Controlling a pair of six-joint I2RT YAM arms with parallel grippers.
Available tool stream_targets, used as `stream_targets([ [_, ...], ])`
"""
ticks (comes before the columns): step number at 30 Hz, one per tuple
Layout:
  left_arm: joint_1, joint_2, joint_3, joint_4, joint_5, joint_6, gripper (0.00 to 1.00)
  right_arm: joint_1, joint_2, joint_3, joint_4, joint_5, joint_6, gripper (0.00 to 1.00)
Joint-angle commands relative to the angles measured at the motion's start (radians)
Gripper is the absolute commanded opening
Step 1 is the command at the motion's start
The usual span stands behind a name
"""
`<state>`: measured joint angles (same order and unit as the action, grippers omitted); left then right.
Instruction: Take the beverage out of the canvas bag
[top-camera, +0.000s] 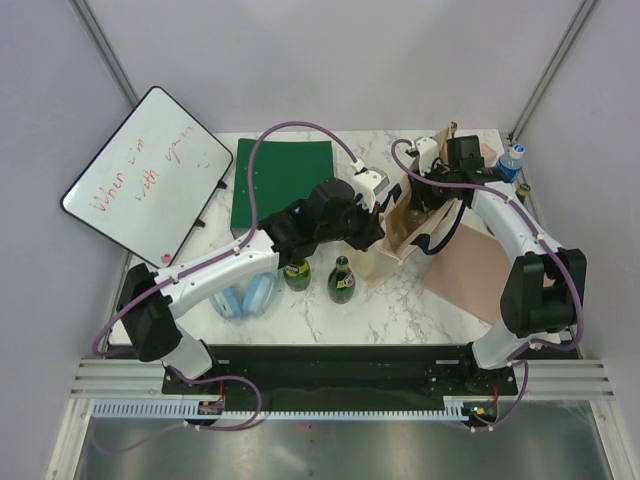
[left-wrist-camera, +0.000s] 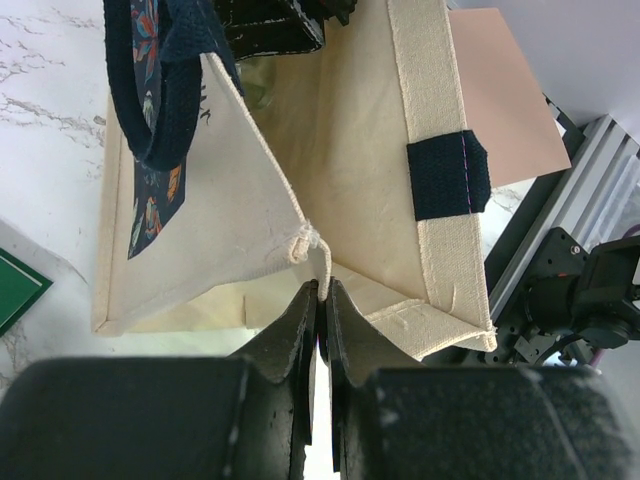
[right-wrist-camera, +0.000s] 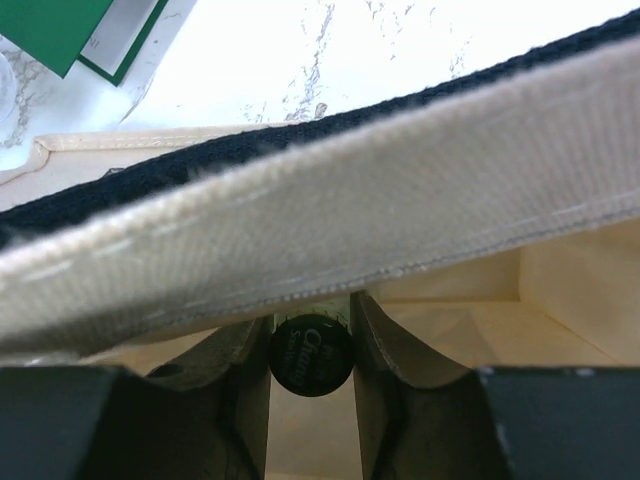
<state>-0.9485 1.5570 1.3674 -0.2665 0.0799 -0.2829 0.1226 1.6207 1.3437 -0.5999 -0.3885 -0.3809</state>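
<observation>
The right gripper (right-wrist-camera: 312, 322) reaches into the bag (left-wrist-camera: 350, 150), its fingers close on both sides of a bottle (right-wrist-camera: 312, 357) whose cap faces the bag's mouth, long axis running down inside. They grip it. The left gripper (left-wrist-camera: 320, 292) pinches the bag's rim corner, jaws together. The bag stands on a marble table (top-camera: 400, 305), two green bottles (top-camera: 342, 281) just beside it, grey walls around.

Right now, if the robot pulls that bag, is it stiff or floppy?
Probably floppy: the bag is soft cloth, and its rim creases where the left gripper pinches it. It likely sags if let go. The bottle inside may weigh it down a bit.
</observation>
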Motion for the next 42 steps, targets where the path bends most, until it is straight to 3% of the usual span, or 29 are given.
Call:
stream_targets([
  [1, 0.005, -0.015, -0.008, 0.018, -0.015, -0.015, 0.12, 0.006, -0.025, 0.081, -0.038, -0.087, 0.004, 0.08],
  [5, 0.007, -0.018, -0.008, 0.016, -0.02, -0.01, 0.12, 0.008, -0.045, 0.155, -0.047, -0.136, 0.013, 0.0],
  [15, 0.011, -0.025, -0.004, 0.015, -0.022, -0.001, 0.13, 0.008, -0.085, 0.322, -0.049, -0.182, 0.037, 0.0],
  [27, 0.024, -0.011, 0.036, -0.023, -0.147, -0.045, 0.16, -0.005, -0.134, 0.463, -0.047, -0.21, 0.068, 0.0],
  [42, 0.056, -0.012, 0.013, -0.048, -0.147, -0.085, 0.17, -0.182, -0.078, 0.63, 0.094, -0.285, 0.253, 0.0],
])
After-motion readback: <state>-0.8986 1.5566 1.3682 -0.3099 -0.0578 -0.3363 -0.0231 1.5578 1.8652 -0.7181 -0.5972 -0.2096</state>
